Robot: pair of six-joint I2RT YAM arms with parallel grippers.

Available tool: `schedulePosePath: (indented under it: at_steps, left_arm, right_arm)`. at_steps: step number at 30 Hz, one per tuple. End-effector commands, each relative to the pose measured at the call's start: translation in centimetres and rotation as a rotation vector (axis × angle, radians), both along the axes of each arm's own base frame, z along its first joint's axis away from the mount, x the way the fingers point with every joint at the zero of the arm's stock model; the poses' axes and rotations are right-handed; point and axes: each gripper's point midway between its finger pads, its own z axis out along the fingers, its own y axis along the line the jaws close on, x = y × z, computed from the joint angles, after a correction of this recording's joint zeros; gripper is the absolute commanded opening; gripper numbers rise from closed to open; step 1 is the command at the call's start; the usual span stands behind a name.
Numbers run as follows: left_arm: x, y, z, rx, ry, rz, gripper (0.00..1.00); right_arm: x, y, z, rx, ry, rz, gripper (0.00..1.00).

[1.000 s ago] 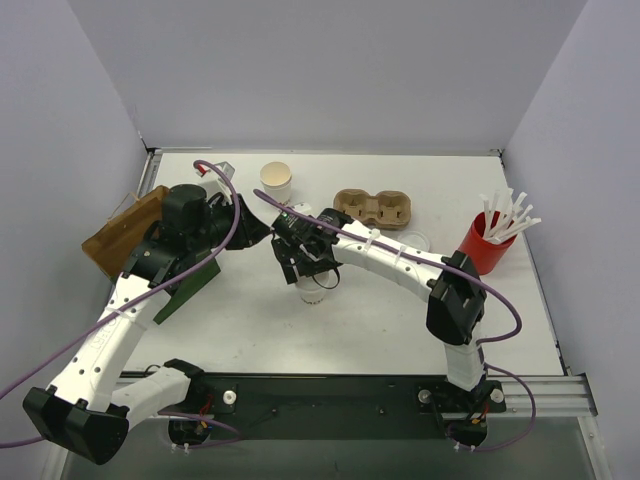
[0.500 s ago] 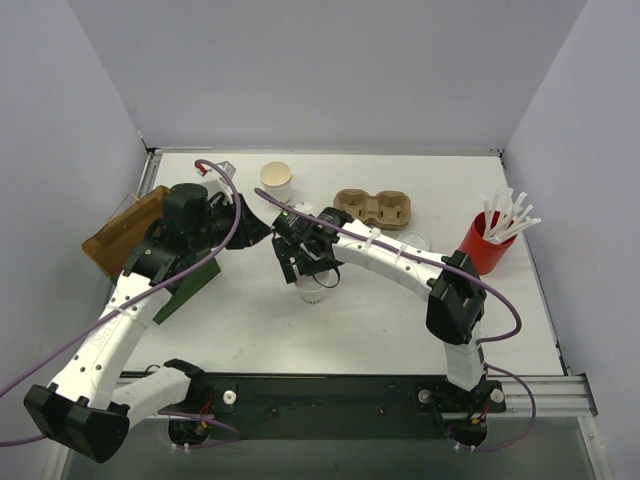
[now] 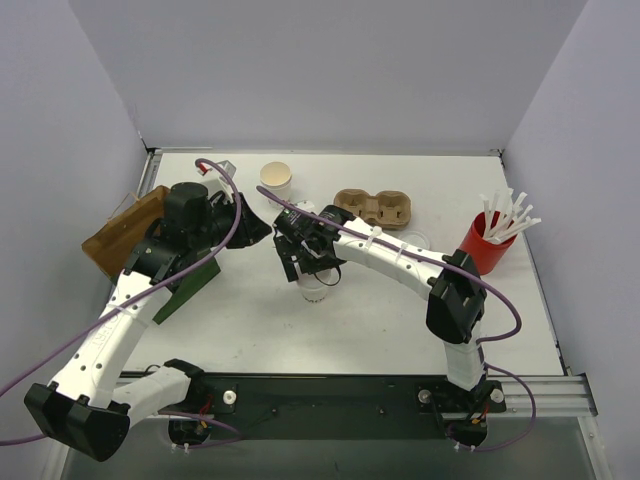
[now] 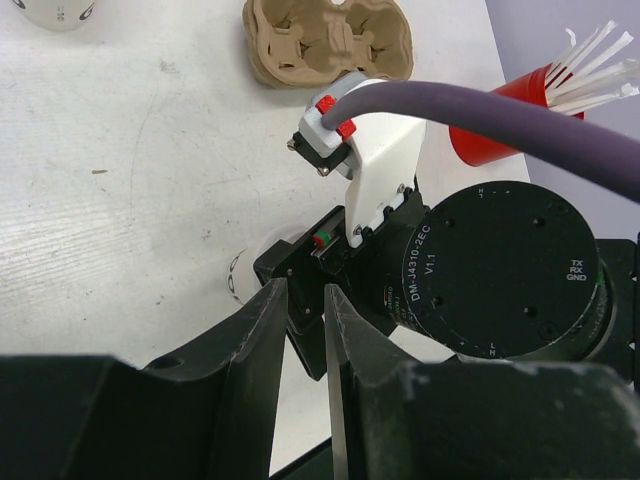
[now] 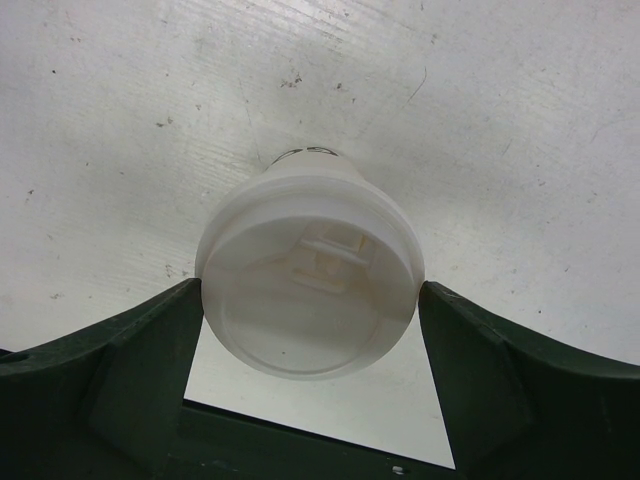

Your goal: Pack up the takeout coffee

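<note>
The takeout coffee (image 3: 313,291), a small white paper cup with its white lid (image 5: 310,275) on, stands upright on the table near the middle. My right gripper (image 3: 311,270) hangs straight over it, open. In the right wrist view its jaws (image 5: 310,305) straddle the lid: the left finger sits right at the rim and a thin gap shows at the right finger. My left gripper (image 3: 256,228) hovers a little to the left of the cup. Its fingers (image 4: 262,330) stand a narrow gap apart with nothing between them.
An open, unlidded paper cup (image 3: 276,180) stands at the back. The brown two-hole carrier (image 3: 373,207) lies to its right. A red cup of white straws (image 3: 485,245) is at the far right. A brown bag (image 3: 120,240) lies at the left edge, beside my left arm.
The right gripper's jaws have spread a little wider around the lid. The cup and the left arm have stayed where they were.
</note>
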Motion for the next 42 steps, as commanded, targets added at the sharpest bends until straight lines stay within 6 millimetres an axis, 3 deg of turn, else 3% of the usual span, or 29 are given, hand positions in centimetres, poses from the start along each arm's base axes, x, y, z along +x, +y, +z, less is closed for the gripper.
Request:
schedulePosePath:
  at_steps: [1,24,37,42]
  left_arm:
    - [0.4,0.0,2.3,-0.019,-0.053,0.000,0.32]
    - [0.5,0.0,2.2,-0.017,-0.043,0.003,0.32]
    - [0.4,0.1,2.2,-0.018,-0.041,0.005,0.32]
    - [0.4,0.0,1.6,-0.013,-0.029,0.003,0.32]
  right_arm:
    - [-0.1,-2.4,0.8,-0.083,-0.004,-0.007,0.82]
    - [0.0,-1.8,3.6,-0.002,-0.030,-0.007,0.86]
    - [-0.3,-1.2,6.5,0.131,-0.045,-0.024,0.86]
    - [-0.2,-2.2,8.4,0.208,-0.072,-0.074,0.86]
